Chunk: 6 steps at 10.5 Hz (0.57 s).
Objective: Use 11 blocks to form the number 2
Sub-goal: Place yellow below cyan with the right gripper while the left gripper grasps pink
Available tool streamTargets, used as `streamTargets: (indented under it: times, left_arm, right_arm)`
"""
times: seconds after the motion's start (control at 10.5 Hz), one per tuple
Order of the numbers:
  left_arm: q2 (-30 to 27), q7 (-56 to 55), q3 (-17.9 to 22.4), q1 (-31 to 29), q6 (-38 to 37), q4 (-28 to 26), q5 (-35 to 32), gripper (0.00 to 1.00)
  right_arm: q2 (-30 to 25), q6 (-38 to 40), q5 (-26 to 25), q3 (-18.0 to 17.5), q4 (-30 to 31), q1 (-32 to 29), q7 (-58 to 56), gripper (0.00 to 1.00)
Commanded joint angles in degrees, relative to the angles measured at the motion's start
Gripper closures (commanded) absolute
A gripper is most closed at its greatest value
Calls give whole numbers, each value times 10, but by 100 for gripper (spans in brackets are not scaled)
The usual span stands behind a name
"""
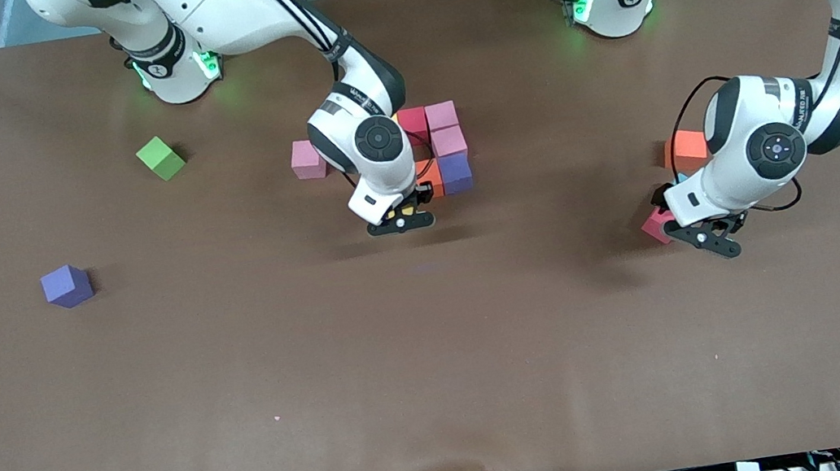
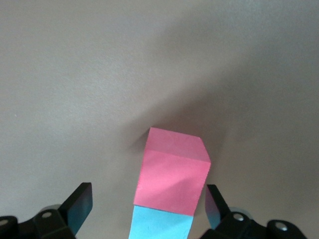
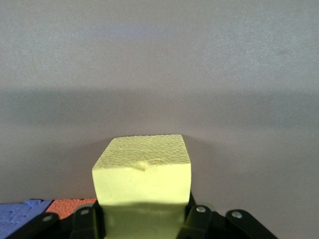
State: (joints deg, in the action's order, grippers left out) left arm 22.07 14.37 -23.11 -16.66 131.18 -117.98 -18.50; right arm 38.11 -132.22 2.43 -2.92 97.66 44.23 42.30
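Blocks [image 1: 440,146] cluster mid-table as the start of the 2, so each new cube is brought to that cluster. The right gripper [image 1: 401,217] sits low at the cluster's camera-side edge with a yellow cube [image 3: 144,177] between its fingers (setting it down, I'd judge). Well off toward the left arm's end, the left gripper [image 1: 708,236] hangs spread wide over a pink cube [image 2: 172,172], wrist tipped downward.

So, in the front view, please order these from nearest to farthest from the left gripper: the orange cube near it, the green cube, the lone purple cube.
From the left gripper:
1. Orange cube, beside that arm, at its end of the table.
2. Green cube, toward the right arm's end.
3. Lone purple cube, farthest toward the right arm's end.
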Motion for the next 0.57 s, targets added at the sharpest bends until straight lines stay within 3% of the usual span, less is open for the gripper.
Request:
streamTargets:
  times: [0.0, 0.19, 0.47]
  left_arm:
    - [-24, 9, -9, -8, 9, -24, -13, 0]
    - [-18, 25, -8, -13, 19, -25, -13, 0]
    - [-1, 27, -8, -15, 43, -31, -13, 0]
  right_arm:
    - [1, 6, -46, 6, -11, 8, 17, 0]
    - [-14, 10, -45, 6, -12, 0, 17, 0]
    - [-83, 56, -41, 7, -7, -21, 19, 0]
